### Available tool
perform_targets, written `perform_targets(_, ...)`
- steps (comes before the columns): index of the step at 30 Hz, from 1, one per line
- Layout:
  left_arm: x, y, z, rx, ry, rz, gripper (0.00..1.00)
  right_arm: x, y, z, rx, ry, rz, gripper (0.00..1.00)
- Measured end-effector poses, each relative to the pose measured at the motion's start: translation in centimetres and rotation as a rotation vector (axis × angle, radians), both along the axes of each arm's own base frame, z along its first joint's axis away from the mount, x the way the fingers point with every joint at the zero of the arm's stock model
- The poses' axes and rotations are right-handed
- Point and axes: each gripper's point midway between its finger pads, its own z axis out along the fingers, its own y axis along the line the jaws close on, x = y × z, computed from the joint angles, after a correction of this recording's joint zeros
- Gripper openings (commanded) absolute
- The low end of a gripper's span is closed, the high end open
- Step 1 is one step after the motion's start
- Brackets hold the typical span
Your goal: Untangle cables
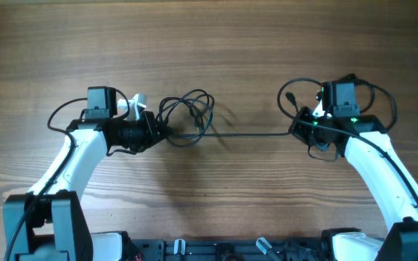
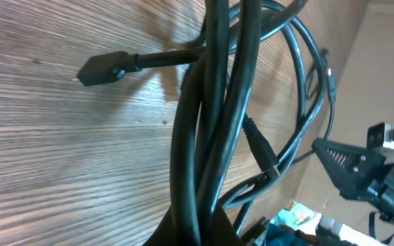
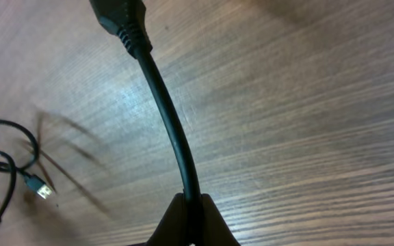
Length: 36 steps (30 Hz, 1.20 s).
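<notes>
Cable-sorting under way on my remote rig. Nearest the left wrist lens, the left gripper (image 2: pixel 198 238) is closed hard on a sheaf of thin black rubber-coated cables (image 2: pixel 211 137), several strands at once. The right gripper (image 3: pixel 190 222) is clamped on one black strand only, a black moulded plug (image 3: pixel 122 17) standing just beyond its fingers.

The step in hand, as I judge it, is drawing that one strand out of the tangle of loose loops (image 1: pixel 187 114). To do it well I would move the right arm away from the tangle slowly and low over the table, watching whether the loops slacken or cinch. Because the left grip takes in several strands, a hard pull could tighten the knot. Letting go and regripping a single loop may serve better.

From above, the tangle lies touching the left gripper's tip, on the side facing the other arm. One strand (image 1: pixel 252 135) leaves the tangle in a near-straight line to the right gripper, which sits well apart from the tangle. A black rectangular plug (image 2: pixel 104 68) hangs above the pale wood-grain table (image 1: pixel 209 43) just beside the tangle. Farther off, a small silver-tipped plug (image 3: pixel 43 190) lies among loose cord. Whether that cord belongs to the tangle I cannot tell.
</notes>
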Motion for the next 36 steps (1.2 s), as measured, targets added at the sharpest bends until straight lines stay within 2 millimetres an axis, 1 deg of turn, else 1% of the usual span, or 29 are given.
perform_targets(4, 0.3, 0.9, -0.4, 0.029, 0.005, 0.030, 0.04, -1.6, 1.3, -1.5, 0.090, 0.029, 0.062, 0.05)
perform_targets(6, 0.6, 1.1, -0.2, 0.021, -0.007, 0.038, 0.04, -3.1, 2.0, -2.7, 0.132, 0.063, 0.090, 0.05)
perform_targets(9, 0.7, 0.4, 1.0, -0.067, -0.031, 0.022, 0.04, -4.9, 2.8, -4.4, 0.145, 0.092, 0.133, 0.06)
perform_targets(10, 0.8, 0.4, 1.2, -0.084, -0.037, 0.022, 0.04, -5.3, 3.0, -4.6, 0.144, 0.098, 0.144, 0.06)
perform_targets(11, 0.8, 0.2, 1.5, -0.107, -0.039, 0.018, 0.04, -5.2, 3.5, -4.6, 0.151, 0.089, 0.166, 0.09)
perform_targets(12, 0.7, -0.3, 2.4, -0.166, -0.046, 0.001, 0.04, -5.2, 3.9, -4.5, 0.157, 0.080, 0.182, 0.11)
perform_targets(14, 0.2, -1.4, 4.0, -0.274, -0.056, -0.036, 0.04, -4.7, 5.3, -3.8, 0.202, 0.027, 0.254, 0.15)
perform_targets(16, -0.3, -2.3, 5.8, -0.389, -0.071, -0.082, 0.04, -4.4, 7.3, -2.7, 0.275, -0.036, 0.344, 0.20)
perform_targets(18, -0.8, -2.9, 7.1, -0.469, -0.091, -0.120, 0.04, -4.4, 8.3, -2.1, 0.319, -0.059, 0.385, 0.26)
perform_targets(19, -1.1, -3.1, 8.0, -0.519, -0.105, -0.144, 0.04, -4.5, 8.6, -1.8, 0.339, -0.065, 0.400, 0.31)
perform_targets(22, -1.4, -3.4, 8.9, -0.565, -0.139, -0.178, 0.04, -4.7, 9.0, -1.5, 0.356, -0.084, 0.445, 0.40)
perform_targets(25, -1.6, -3.5, 9.5, -0.586, -0.202, -0.218, 0.04, -4.9, 9.4, -1.2, 0.368, -0.112, 0.500, 0.53)
perform_targets(27, -1.7, -3.5, 9.7, -0.590, -0.248, -0.243, 0.04, -4.9, 9.7, -0.6, 0.381, -0.126, 0.535, 0.57)
perform_targets(28, -1.8, -3.5, 9.8, -0.589, -0.277, -0.258, 0.04, -4.5, 9.9, 0.2, 0.389, -0.142, 0.554, 0.59)
perform_targets(29, -1.8, -3.5, 9.9, -0.585, -0.310, -0.274, 0.04, -3.5, 10.1, 1.4, 0.388, -0.180, 0.567, 0.60)
perform_targets(32, -1.8, -3.5, 10.0, -0.569, -0.381, -0.306, 0.04, -1.9, 11.1, 4.6, 0.428, -0.269, 0.609, 0.61)
perform_targets(34, -2.0, -3.6, 9.9, -0.553, -0.439, -0.334, 0.04, -1.8, 12.0, 6.7, 0.494, -0.324, 0.651, 0.64)
perform_targets(36, -2.2, -3.6, 9.8, -0.544, -0.472, -0.354, 0.04, -2.3, 12.6, 7.4, 0.549, -0.330, 0.677, 0.65)
